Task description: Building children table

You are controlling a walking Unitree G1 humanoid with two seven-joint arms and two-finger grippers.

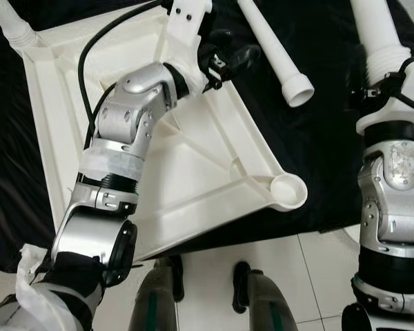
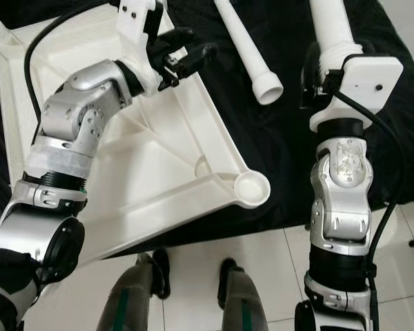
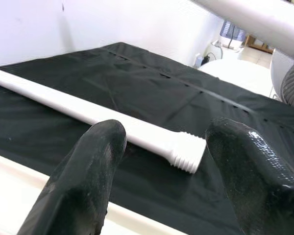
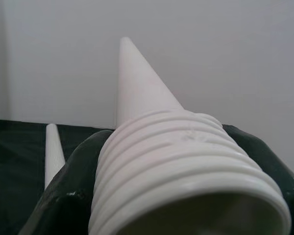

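The white tabletop [image 1: 193, 158] lies upside down on a black cloth, its ribs facing up and a round corner socket [image 1: 288, 191] near me. My left gripper [image 2: 190, 52] hovers open over the tabletop's far right edge. Just beyond its fingers [image 3: 98, 156] a loose white leg [image 3: 137, 132] lies on the cloth, threaded end toward me. My right gripper [image 2: 329, 65] is shut on a second white leg [image 2: 331, 27], gripped near its threaded end [image 4: 176, 166]. A third leg [image 1: 14, 27] stands in the far left corner of the tabletop.
The black cloth [image 1: 317, 124] ends at white floor tiles [image 1: 310, 276] close to my feet [image 1: 245, 283]. A black cable [image 1: 96, 41] runs across the tabletop to my left arm.
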